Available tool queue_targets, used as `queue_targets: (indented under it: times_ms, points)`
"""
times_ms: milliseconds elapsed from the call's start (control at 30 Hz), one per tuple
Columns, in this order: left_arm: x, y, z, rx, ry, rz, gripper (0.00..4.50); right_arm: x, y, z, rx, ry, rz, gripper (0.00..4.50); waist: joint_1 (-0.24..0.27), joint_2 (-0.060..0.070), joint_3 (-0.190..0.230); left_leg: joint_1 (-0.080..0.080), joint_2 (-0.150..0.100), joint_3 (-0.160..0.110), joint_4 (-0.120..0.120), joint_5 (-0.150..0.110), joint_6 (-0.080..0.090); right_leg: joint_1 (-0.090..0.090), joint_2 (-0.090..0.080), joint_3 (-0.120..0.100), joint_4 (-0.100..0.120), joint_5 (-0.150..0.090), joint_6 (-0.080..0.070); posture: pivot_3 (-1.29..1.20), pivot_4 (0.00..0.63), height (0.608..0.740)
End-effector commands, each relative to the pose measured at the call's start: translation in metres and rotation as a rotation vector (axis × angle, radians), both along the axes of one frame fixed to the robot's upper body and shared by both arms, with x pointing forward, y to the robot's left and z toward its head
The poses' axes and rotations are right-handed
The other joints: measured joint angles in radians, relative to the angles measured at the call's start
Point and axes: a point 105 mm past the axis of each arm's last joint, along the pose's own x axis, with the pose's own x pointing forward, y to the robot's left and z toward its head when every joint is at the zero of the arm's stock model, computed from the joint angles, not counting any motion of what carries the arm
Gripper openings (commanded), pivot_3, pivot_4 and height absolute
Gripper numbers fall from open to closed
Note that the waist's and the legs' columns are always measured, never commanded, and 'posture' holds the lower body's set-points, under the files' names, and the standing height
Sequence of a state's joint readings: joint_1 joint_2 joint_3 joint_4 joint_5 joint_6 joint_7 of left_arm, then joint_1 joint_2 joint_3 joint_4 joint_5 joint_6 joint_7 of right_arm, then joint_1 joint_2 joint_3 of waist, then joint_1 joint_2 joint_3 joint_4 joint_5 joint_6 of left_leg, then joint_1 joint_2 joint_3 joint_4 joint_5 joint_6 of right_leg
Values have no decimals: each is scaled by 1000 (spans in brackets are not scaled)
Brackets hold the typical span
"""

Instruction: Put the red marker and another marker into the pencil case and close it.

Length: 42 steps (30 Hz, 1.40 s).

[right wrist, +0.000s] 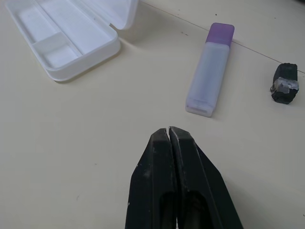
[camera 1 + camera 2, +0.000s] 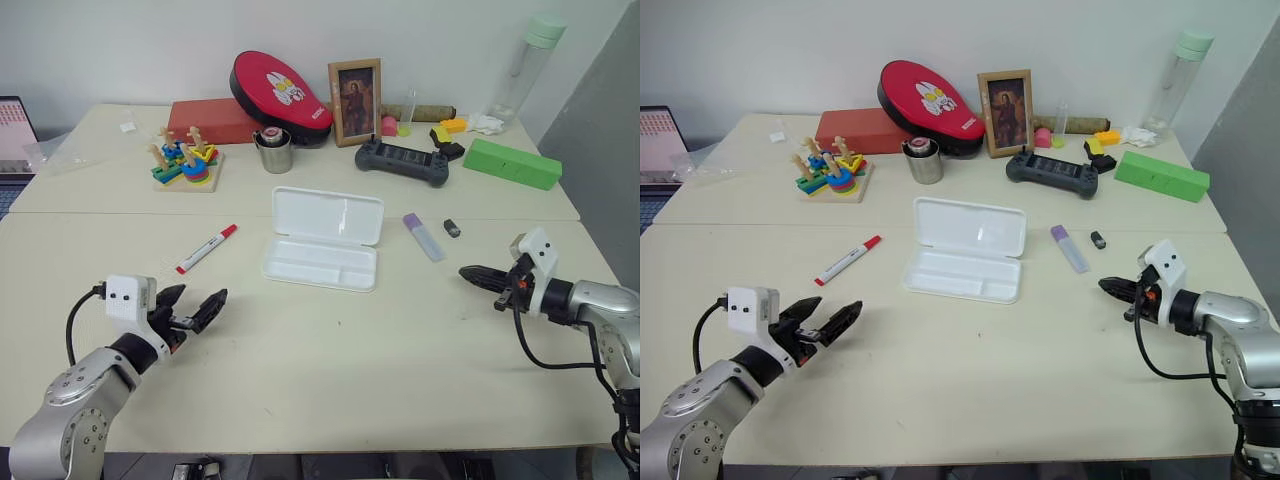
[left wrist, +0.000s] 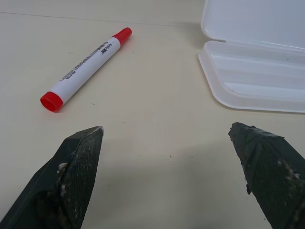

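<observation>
Cluttered cream table (image 2: 330, 350)

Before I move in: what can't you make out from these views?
- Red marker: barrel print too small to read, left wrist view.
- Case: far end cut off by the edge, left wrist view.
- Small dark piece beside the purple marker: too small to identify.
- Laptop: cut by the edge, head views.

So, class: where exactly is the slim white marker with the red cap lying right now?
In the left eye view, the slim white red-capped marker lies flat on the table's left side, left of the open white plastic pencil case, apart from it.
</observation>
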State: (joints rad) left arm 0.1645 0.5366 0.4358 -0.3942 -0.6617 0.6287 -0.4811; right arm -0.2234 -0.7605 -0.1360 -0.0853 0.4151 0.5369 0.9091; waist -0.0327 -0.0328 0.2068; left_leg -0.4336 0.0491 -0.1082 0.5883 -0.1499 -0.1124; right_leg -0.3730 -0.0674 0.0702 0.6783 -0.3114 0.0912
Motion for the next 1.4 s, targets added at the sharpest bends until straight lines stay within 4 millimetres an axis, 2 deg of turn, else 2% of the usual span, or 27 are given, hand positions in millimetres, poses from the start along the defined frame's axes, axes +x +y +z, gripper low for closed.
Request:
queue_targets:
  times_ms: [33, 1133, 1300, 1400]
  points:
    - [-2, 0, 14, 18, -44, -11, 4500, 1, 5, 13, 10, -48, 14, 31, 0, 0, 0, 0, 0, 0, 0, 0, 0, 0, 0, 0, 0, 0, 0, 0, 150, 740]
    - [-3, 2, 16, 68, -24, -48, 4500, 3, 9, 15, -8, -56, 40, 31, 0, 0, 0, 0, 0, 0, 0, 0, 0, 0, 0, 0, 0, 0, 0, 0, 150, 740]
    - [-16, -8, 30, 92, -5, -187, 4500, 0, 21, 21, -21, -49, 102, 31, -1, 0, 0, 0, 0, 0, 0, 0, 0, 0, 0, 0, 0, 0, 0, 0, 150, 740]
    - [-21, -2, 37, 134, 47, -221, 4500, 0, 28, 27, -20, -57, 141, 31, -1, 1, 0, 0, 0, 0, 0, 0, 0, -1, 0, 0, 0, 0, -1, 0, 150, 740]
